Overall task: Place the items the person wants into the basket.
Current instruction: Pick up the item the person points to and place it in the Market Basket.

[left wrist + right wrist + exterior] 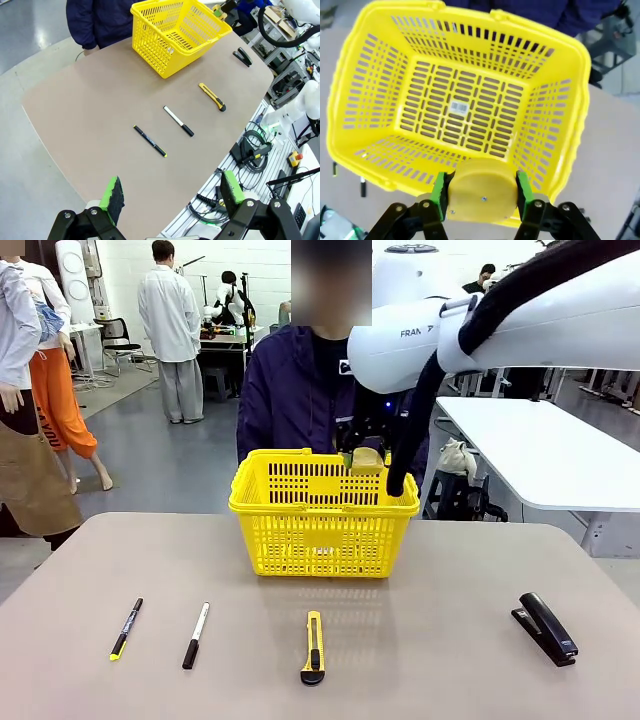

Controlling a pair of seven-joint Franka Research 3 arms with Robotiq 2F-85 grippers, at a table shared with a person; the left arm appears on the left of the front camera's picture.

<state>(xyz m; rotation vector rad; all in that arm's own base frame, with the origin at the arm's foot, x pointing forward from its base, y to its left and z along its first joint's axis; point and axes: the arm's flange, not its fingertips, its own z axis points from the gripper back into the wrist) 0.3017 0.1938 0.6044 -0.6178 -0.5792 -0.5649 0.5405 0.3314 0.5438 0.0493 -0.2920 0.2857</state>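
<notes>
Nearest, the left gripper (173,192) hangs high above the table (90,570), its fingers wide apart with nothing between them. On the near part of the table lie in a row the black pen with yellow end (125,628), the white marker (196,635), the utility knife (313,647) and, well apart, the black stapler (545,628). Behind them stands the yellow basket (323,530), with no item inside. Over its far right corner the right gripper (366,455) is clamped on the yellow tape measure (482,192). The person (285,400) stands behind. I judge that nothing is placed yet; the pen, marker, utility knife and stapler are left.
</notes>
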